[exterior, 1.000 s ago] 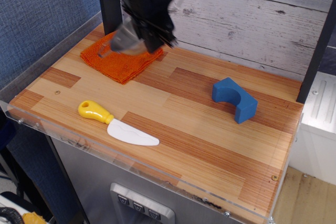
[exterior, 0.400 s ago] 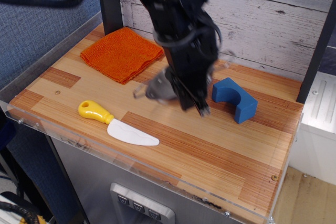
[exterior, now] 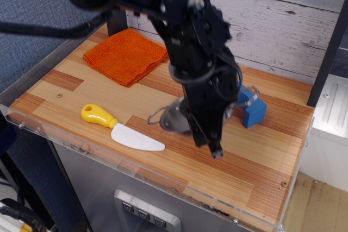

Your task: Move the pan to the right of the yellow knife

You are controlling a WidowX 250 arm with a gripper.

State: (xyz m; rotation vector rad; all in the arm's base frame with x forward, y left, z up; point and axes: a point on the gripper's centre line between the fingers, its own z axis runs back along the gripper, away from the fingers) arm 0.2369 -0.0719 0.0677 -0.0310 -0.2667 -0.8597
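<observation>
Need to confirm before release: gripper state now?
Gripper: closed on the pan, held just right of the yellow knife.

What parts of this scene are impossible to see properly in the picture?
Only one camera view, so nothing can be cross-checked.
- The pan: mostly hidden behind the arm; only a blurred metal edge and a wire handle show. Whether it touches the table cannot be told.
- The gripper: its jaws are blurred and merge with the arm.
- The blue block: its left part is covered by the arm.
- The yellow knife is fully visible.
</observation>
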